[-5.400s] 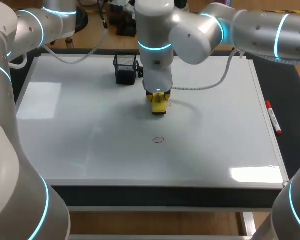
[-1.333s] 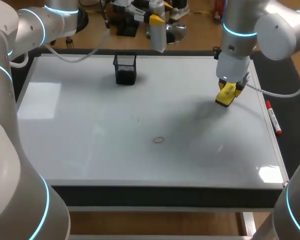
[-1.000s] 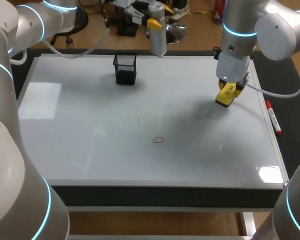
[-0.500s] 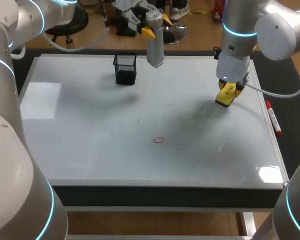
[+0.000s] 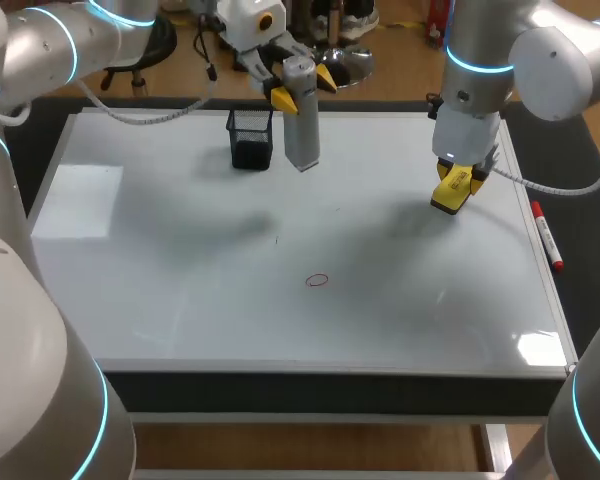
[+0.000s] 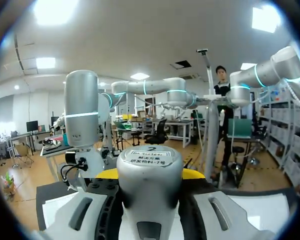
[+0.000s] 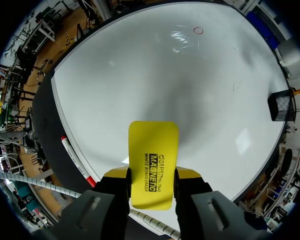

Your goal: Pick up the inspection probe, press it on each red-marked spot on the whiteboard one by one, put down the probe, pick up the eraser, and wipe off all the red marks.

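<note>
Inspection probe (image 5: 301, 125) upright in the clenched left tool (image 5: 302, 88) above the whiteboard (image 5: 180, 260); eraser (image 7: 153, 150) gripped by the right tool (image 7: 152, 174).

The left arm (image 5: 55, 40) and right arm (image 5: 525, 50) are made of rounded, glossy silver-white segments, with glowing cyan rings at the joints. Pale ribbed cables (image 5: 560, 186) trail from both wrists. The fingers (image 7: 110, 192) are black with bright yellow tips.
</note>
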Action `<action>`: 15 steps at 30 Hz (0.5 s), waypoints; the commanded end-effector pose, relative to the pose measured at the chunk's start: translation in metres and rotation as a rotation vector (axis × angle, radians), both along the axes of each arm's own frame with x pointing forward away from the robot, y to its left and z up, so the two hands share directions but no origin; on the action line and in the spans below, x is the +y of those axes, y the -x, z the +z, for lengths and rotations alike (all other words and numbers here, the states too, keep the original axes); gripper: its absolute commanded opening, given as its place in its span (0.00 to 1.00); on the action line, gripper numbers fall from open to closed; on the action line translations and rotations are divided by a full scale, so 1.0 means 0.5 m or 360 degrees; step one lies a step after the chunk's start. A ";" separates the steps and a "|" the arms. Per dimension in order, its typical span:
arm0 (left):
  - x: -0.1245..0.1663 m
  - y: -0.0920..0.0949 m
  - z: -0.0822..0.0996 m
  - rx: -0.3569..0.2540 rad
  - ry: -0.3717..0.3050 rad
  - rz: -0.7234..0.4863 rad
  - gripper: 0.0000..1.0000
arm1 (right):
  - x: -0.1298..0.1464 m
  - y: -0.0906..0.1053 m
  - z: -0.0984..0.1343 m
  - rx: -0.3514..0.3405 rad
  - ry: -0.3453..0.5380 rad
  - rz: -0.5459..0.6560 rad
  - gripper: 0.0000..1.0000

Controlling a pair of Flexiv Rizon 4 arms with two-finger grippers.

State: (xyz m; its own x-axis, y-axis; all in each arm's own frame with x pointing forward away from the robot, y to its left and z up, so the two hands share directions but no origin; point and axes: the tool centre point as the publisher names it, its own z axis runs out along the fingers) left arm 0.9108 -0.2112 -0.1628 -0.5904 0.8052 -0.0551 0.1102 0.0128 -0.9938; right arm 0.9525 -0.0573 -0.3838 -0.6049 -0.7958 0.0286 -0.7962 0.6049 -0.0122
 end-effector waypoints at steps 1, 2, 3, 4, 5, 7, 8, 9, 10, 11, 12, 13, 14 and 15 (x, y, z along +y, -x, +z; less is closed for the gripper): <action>0.007 0.056 0.006 -0.0026 0.0024 0.0287 0.00 | -0.001 -0.002 0.001 0.0002 0.0004 0.0003 0.00; 0.010 0.064 0.005 -0.0027 0.0024 0.0292 0.00 | -0.001 -0.002 0.001 0.0002 0.0004 0.0003 0.00; 0.014 0.071 0.005 -0.0023 0.0034 0.0302 0.00 | -0.001 -0.002 0.001 0.0002 0.0004 0.0003 0.00; 0.016 0.077 0.004 -0.0021 0.0036 0.0304 0.00 | -0.001 -0.002 0.001 0.0002 0.0004 0.0003 0.00; 0.016 0.086 0.004 -0.0021 0.0036 0.0306 0.00 | -0.001 -0.002 0.001 0.0002 0.0004 0.0003 0.00; 0.017 0.101 0.000 -0.0017 0.0038 0.0311 0.00 | -0.001 -0.002 0.001 0.0002 0.0004 0.0003 0.00; 0.017 0.109 -0.003 -0.0017 0.0035 0.0313 0.00 | -0.001 -0.002 0.001 0.0002 0.0004 0.0003 0.00; 0.017 0.116 -0.005 -0.0016 0.0060 0.0310 0.00 | -0.001 -0.002 0.001 0.0002 0.0004 0.0003 0.00; 0.017 0.122 -0.007 -0.0019 0.0068 0.0315 0.00 | -0.001 -0.002 0.001 0.0002 0.0004 0.0003 0.00; 0.015 0.130 -0.009 -0.0021 0.0063 0.0318 0.00 | -0.001 -0.002 0.001 0.0002 0.0004 0.0003 0.00; 0.013 0.137 -0.012 -0.0024 0.0056 0.0316 0.00 | -0.001 -0.002 0.001 0.0002 0.0004 0.0003 0.00; 0.013 0.143 -0.015 -0.0025 0.0048 0.0320 0.00 | -0.001 -0.002 0.001 0.0002 0.0004 0.0003 0.00; 0.012 0.150 -0.017 -0.0025 0.0048 0.0323 0.00 | -0.001 -0.002 0.001 0.0002 0.0004 0.0003 0.00; 0.012 0.156 -0.019 -0.0016 0.0058 0.0329 0.00 | -0.001 -0.002 0.001 0.0002 0.0004 0.0003 0.00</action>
